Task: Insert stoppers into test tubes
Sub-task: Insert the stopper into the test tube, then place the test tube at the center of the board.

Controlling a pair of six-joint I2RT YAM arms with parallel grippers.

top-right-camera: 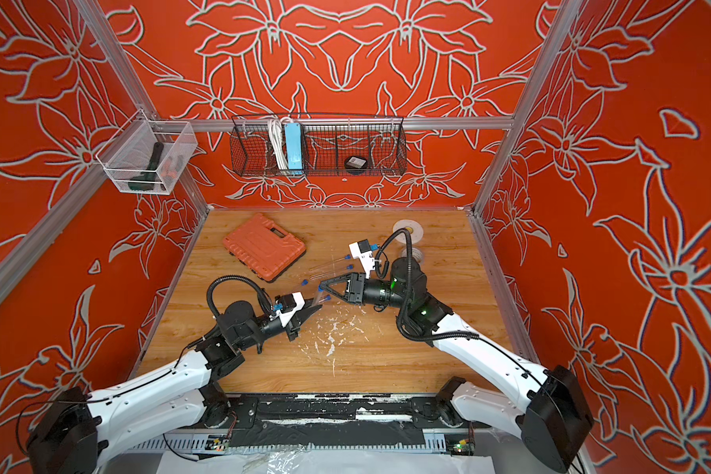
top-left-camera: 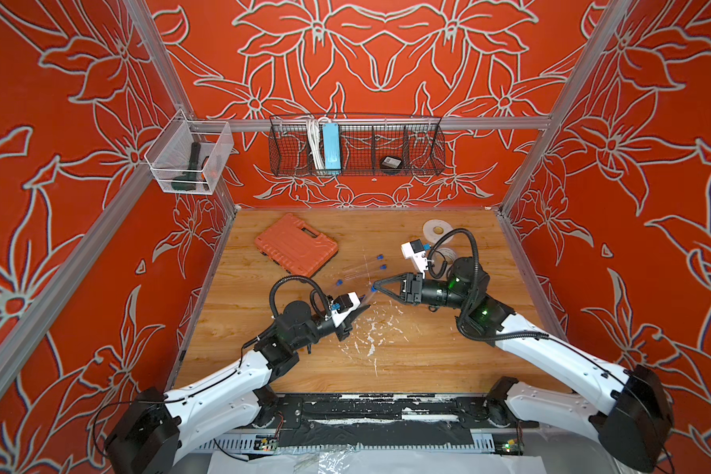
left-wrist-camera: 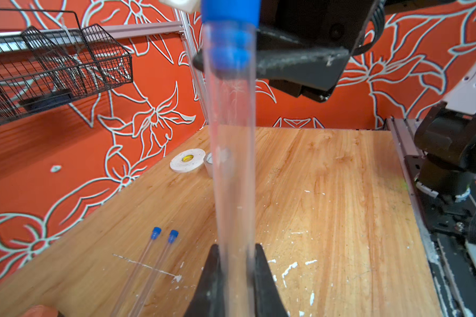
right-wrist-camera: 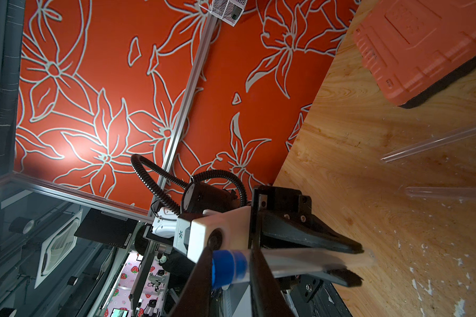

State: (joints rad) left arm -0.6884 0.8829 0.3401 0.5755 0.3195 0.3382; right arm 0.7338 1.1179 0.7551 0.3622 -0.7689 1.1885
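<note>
Tabletop (top-left-camera: pixel 427 361) of worn wood fills the floor of the cell, with an orange tool case (top-left-camera: pixel 296 245) far left and tape rolls (top-left-camera: pixel 436 227) far right, both well apart from the work. Over the middle we see the two arms meet. The left gripper (left-wrist-camera: pixel 237 263) is clamped on the lower part of a held tube (left-wrist-camera: pixel 232 164), and the right gripper (top-left-camera: pixel 376 286) is closed about a blue stopper (right-wrist-camera: pixel 228 267) at that tube's mouth. We judge this stopper only partly seated, since its ribs show inside the clear wall while its head stands proud, so a last push seems due. Just beyond, between the grippers and the case, two capped tubes (left-wrist-camera: pixel 149 255) lie side by side, and we count those done. Another blue cap (top-left-camera: pixel 339 282) lies nearer and left of them; we cannot tell whether it sits on a tube or is loose. By our count, this tube and up to two more remain. The clear tubes almost vanish against the wood in both top views, a fifth tube we cannot find, and the right wrist view cuts off the lying tubes' capped ends
</note>
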